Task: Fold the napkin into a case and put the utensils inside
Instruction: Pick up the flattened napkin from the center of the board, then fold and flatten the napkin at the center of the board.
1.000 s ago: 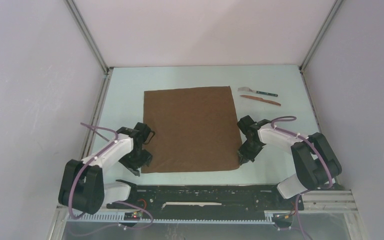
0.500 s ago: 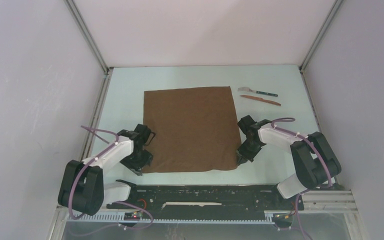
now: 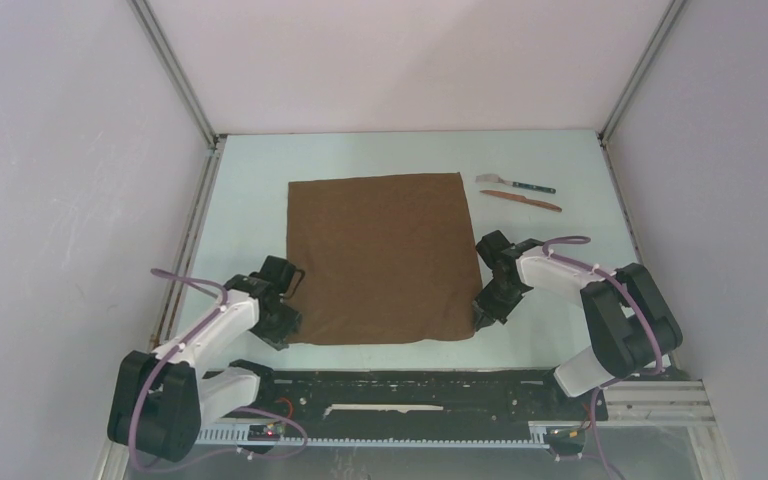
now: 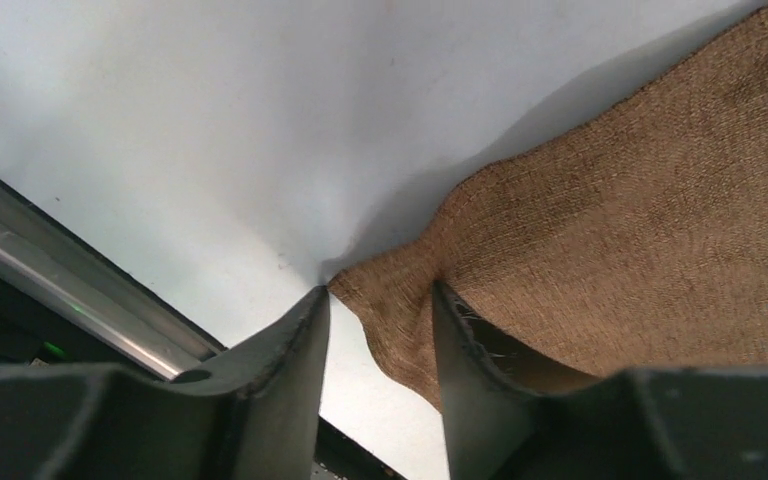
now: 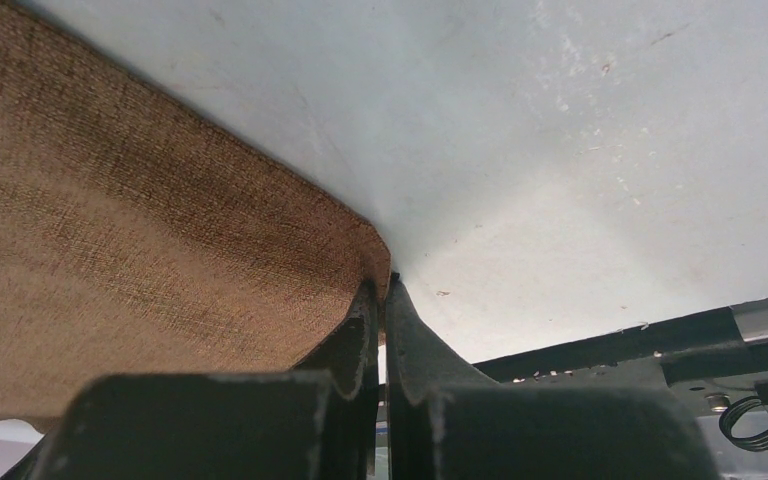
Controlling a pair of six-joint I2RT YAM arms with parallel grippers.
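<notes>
Napkin lies flat and unfolded mid-table. Since a second ago the left arm has pulled back toward its base. The left gripper has narrowed: jaws part-spread astride the near-left corner, cloth puckered between them, gap still visible. Right gripper is unchanged, pinching the near-right corner, which curls up off the surface. Far edge is straight. Teal-handled utensil and reddish-brown knife sit near the far-right corner, off the cloth. Table surface shows on all sides of the cloth.

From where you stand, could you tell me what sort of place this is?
Likely a robot test cell: blank panel walls on aluminium posts, left arm and right arm bolted by a pale table.
</notes>
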